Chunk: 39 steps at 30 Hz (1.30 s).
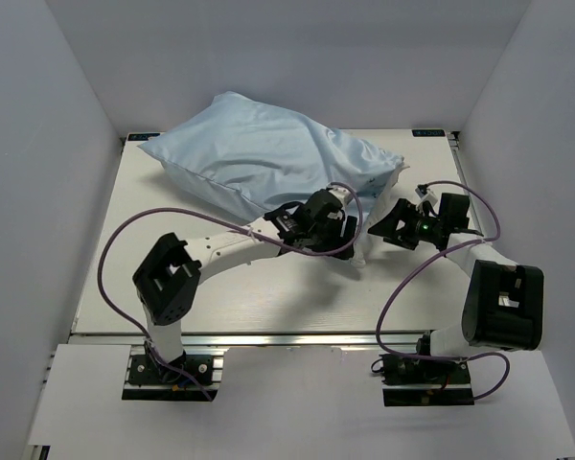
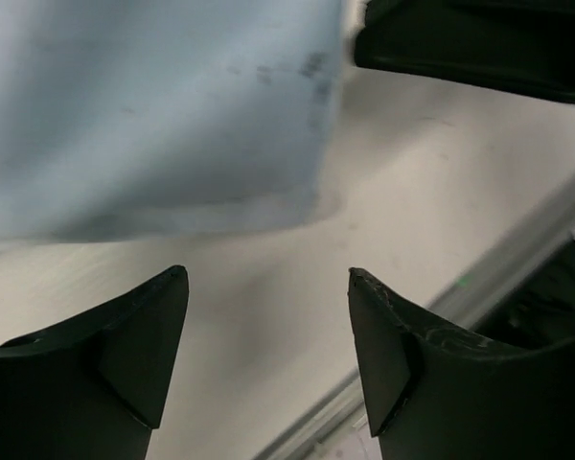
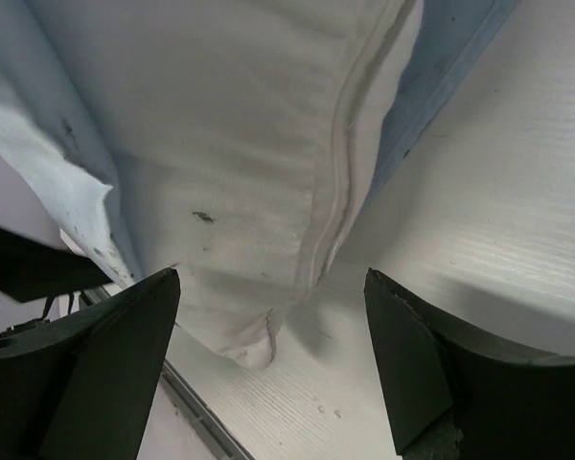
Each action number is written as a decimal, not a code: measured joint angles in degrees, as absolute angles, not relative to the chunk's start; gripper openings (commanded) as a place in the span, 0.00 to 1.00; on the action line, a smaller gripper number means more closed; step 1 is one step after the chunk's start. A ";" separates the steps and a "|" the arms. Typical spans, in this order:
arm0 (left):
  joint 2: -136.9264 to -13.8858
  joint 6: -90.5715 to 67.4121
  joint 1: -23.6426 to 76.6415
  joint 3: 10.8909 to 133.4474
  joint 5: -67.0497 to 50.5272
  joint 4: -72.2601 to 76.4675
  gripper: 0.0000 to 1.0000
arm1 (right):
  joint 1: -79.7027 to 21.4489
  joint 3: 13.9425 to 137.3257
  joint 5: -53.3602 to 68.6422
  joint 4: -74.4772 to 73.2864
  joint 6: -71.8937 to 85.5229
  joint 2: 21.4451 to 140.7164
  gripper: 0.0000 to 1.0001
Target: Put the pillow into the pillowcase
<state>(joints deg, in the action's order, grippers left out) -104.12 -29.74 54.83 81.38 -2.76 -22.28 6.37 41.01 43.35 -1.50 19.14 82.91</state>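
The soft, light pillow (image 3: 259, 172) lies on the counter (image 1: 268, 297) mostly inside the thin, likely slippery pillowcase (image 1: 259, 153), one white corner poking out near the left hand (image 2: 268, 283) and right hand (image 3: 270, 283), both open and empty; the case's loose hem looks the best grip.

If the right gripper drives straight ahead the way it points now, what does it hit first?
Most likely the exposed seamed end of the plump white pillow, poking out of the thin light-blue fabric pillowcase, straight ahead of the open right gripper; depth is unclear.
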 measured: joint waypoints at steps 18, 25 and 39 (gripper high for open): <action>-113.97 -26.33 54.19 92.42 10.13 -22.24 0.64 | 3.36 40.75 42.35 4.86 23.88 87.88 0.70; -117.58 -25.67 53.45 94.63 9.02 -22.24 0.01 | 0.34 44.97 41.87 7.46 26.57 93.17 0.22; -109.56 -25.15 52.05 92.55 -3.18 -21.71 0.00 | -3.53 47.81 46.17 14.96 37.87 93.76 0.02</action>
